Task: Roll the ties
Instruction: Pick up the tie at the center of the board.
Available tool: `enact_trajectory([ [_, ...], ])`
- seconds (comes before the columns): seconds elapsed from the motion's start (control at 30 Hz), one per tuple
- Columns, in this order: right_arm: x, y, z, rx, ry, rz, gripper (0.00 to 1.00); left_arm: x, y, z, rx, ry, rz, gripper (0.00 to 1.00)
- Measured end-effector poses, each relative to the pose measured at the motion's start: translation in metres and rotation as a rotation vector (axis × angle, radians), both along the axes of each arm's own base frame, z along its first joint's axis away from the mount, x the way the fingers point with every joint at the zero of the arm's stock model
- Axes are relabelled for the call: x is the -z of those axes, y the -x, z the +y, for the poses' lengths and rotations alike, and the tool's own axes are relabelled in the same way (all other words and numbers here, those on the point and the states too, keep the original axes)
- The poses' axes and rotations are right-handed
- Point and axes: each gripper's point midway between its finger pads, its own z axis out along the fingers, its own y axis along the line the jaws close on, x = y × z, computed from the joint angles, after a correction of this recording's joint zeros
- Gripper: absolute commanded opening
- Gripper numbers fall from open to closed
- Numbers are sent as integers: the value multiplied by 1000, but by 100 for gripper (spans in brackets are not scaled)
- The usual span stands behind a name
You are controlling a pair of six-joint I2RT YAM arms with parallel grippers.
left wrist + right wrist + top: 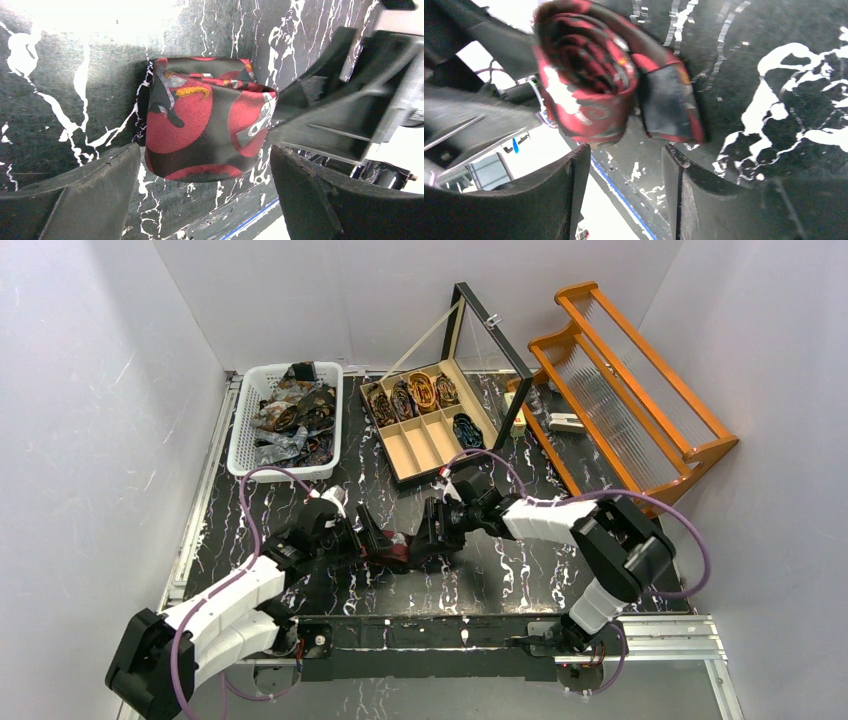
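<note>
Tie roll (205, 125) sits on table (75, 100), left tool (204, 150) released around it, right tool (626, 147) released alongside.

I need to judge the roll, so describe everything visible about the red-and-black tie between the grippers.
The red-and-black tie looks like glossy woven fabric, black with large red discs and small gold and grey marks. It is wound into a loose spiral coil resting on the black marbled table, with a short dark-lined tail end loose beside the coil. The open left gripper frames it without touching. The right gripper seems to touch its side with one finger.
</note>
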Motion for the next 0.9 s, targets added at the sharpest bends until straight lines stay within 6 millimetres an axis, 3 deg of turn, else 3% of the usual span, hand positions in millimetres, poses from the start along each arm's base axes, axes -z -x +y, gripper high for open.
enact_trajectory([
  [0.13,-30,-6,6,0,-70,-65,69,1,2,5,-8,-24,4,98],
  [0.27,-38,-12,16,-1,-89,-78,70,0,2,9,-20,-37,0,98],
  [0.37,-33,-17,22,-1,-78,-67,65,-1,2,10,-25,-45,-1,98],
  [0.57,-5,-16,20,-5,-16,-31,43,2,2,14,-34,-65,6,98],
  [0.9,10,-23,14,-9,-11,-1,39,2,-2,8,-20,-51,3,98],
])
